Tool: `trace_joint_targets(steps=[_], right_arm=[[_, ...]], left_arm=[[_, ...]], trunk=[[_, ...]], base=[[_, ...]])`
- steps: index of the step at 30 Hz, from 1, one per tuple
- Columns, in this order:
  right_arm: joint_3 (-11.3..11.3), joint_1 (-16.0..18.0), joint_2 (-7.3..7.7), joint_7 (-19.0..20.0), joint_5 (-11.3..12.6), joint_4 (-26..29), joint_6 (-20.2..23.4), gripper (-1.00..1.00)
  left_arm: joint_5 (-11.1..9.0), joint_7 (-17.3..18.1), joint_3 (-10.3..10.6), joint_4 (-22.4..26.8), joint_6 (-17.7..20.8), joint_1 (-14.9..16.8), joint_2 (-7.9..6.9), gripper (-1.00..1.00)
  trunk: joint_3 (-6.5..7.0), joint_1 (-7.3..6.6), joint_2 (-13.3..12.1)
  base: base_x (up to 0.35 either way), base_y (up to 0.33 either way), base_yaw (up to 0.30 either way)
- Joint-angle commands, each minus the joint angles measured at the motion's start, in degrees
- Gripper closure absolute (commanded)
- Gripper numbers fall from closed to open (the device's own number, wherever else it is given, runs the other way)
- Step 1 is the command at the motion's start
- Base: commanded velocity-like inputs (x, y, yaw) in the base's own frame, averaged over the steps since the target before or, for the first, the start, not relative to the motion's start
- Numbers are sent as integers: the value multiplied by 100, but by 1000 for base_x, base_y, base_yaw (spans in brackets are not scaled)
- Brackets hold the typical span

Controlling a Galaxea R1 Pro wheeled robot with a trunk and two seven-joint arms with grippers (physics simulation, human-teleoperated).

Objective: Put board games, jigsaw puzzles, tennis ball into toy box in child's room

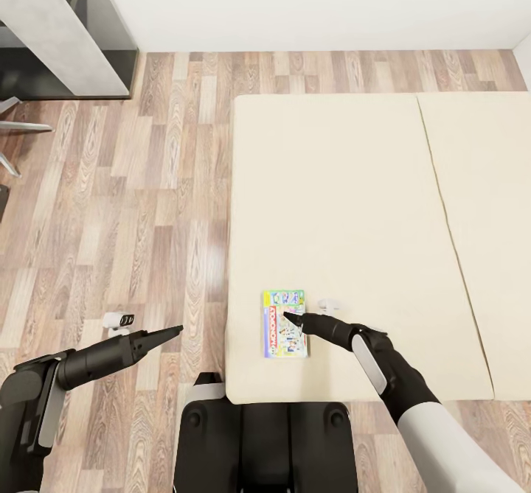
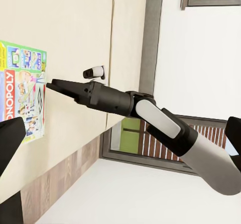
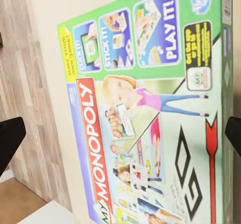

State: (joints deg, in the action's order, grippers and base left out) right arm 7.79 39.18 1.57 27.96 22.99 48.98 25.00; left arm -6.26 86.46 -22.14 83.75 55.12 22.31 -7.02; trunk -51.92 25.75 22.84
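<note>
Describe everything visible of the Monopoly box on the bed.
The Monopoly box is a flat rectangular cardboard-looking game box with a green edge, a red MONOPOLY banner and printed photos on its closed lid. It lies flat, face up, on the beige bed near its front left corner. The right gripper hovers over its right edge, jaws apart on either side; contact cannot be told.

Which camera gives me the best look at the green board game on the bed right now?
The right wrist view: the board game lies large and close there, lid print readable. The head view shows it small near the bed's front edge, with the right gripper over it. The left wrist view catches only part of it.
</note>
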Motion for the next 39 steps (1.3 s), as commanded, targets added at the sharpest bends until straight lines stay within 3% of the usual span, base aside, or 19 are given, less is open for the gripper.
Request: trace_joint_targets(steps=[1, 28, 39], right_arm=[[12, 1, 2, -9, 47, 6, 36, -100], [-12, -10, -2, -22, 47, -39, 64, -100], [-14, -8, 96, -27, 56, -38, 58, -100]], left_arm=[[2, 21, -1, 1, 61, 1, 1, -100], [-8, 21, -27, -16, 61, -8, 16, -100], [-17, 15, -10, -16, 61, -8, 5, -100]], trunk=[[-6, 3, 9], [-6, 3, 9], [-6, 3, 9]], base=[[0, 0, 0], [0, 0, 0], [0, 0, 0]])
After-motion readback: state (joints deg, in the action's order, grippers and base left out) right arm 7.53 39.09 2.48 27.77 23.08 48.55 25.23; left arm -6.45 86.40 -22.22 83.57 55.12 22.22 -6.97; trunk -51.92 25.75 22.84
